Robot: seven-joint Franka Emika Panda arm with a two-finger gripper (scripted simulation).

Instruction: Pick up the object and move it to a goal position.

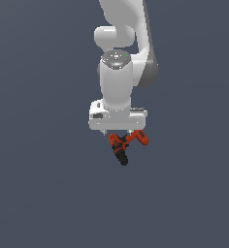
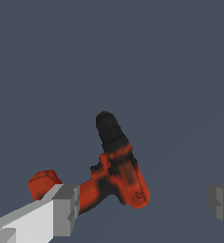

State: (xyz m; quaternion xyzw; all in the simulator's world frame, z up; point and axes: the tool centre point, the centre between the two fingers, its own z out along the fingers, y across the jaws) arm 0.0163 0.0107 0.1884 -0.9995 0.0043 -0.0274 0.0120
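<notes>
The small red-orange and black drill lies on the dark grey surface right under the white arm's hand. In the wrist view the drill lies between the fingers, its black chuck pointing away from the hand and its orange handle reaching past one grey fingertip. The other fingertip stands well clear of the drill body. My gripper is open, its jaws wide apart around the drill, as the wrist view shows. Whether the near fingertip touches the handle I cannot tell.
A plain dark grey surface spreads all around. The white arm rises straight above the drill in the exterior view. No goal marker shows.
</notes>
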